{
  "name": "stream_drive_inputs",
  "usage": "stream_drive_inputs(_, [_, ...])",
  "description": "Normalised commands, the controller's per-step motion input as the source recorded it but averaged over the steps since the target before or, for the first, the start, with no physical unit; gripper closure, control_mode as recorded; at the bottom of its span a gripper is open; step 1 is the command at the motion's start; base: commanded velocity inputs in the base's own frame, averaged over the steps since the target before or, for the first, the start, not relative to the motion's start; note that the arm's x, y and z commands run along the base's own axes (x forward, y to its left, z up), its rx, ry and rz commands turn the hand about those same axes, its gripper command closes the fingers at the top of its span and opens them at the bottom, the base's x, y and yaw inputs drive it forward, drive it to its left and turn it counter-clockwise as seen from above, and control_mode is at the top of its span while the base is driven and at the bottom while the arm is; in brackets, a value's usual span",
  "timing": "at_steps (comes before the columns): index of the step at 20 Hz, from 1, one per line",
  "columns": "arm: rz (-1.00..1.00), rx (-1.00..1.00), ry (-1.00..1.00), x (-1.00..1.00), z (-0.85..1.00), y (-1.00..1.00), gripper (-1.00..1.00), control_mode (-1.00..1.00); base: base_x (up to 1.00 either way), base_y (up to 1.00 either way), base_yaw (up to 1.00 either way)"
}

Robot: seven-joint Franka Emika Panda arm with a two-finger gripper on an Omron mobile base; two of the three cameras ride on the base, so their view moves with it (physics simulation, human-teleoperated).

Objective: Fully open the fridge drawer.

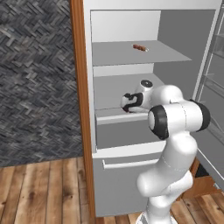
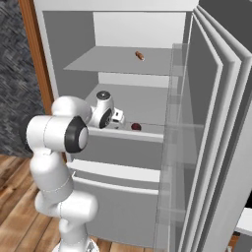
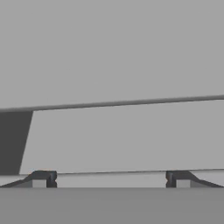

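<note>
The fridge (image 1: 153,8) is standing open, its door (image 2: 216,147) swung wide at 3 o'clock in the right base view. On the upper shelf (image 1: 131,54) a small brown item (image 1: 140,47) is lying toward the back; the right base view is showing it at 12 o'clock (image 2: 140,55). A small dark red round thing (image 2: 136,127) is sitting just behind the white top lip of the fridge drawer (image 1: 124,131), though whether it is resting inside the drawer I cannot tell. The drawer is sitting at mid-height, above the white panel with the bar handle (image 1: 127,164).

The gripper (image 1: 127,103) is reaching over the drawer's lip. In the hand view its fingertips (image 3: 43,178) are standing spread wide, holding nothing, with the lip's pale surface lying between them.
</note>
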Motion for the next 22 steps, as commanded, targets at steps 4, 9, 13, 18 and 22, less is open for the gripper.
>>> stream_drive_inputs(4, [0.0, -0.06, 0.12, -0.22, -0.42, -0.14, -1.0, -1.0, 0.0, 0.0, 0.0])
stream_drive_inputs(9, [0.0, -0.11, 0.19, -0.74, -0.57, -0.43, -1.0, -1.0, 0.0, 0.0, 0.0])
stream_drive_inputs(13, [0.0, -0.11, 0.2, -0.91, -0.6, -0.51, -1.0, -1.0, 0.0, 0.0, 0.0])
stream_drive_inputs(18, [0.0, -0.07, 0.18, -1.0, -0.57, -0.7, -1.0, -1.0, 0.0, 0.0, 0.0])
stream_drive_inputs(22, [0.0, -0.03, 0.14, -1.0, -0.55, -0.87, -1.0, -1.0, 0.0, 0.0, 0.0])
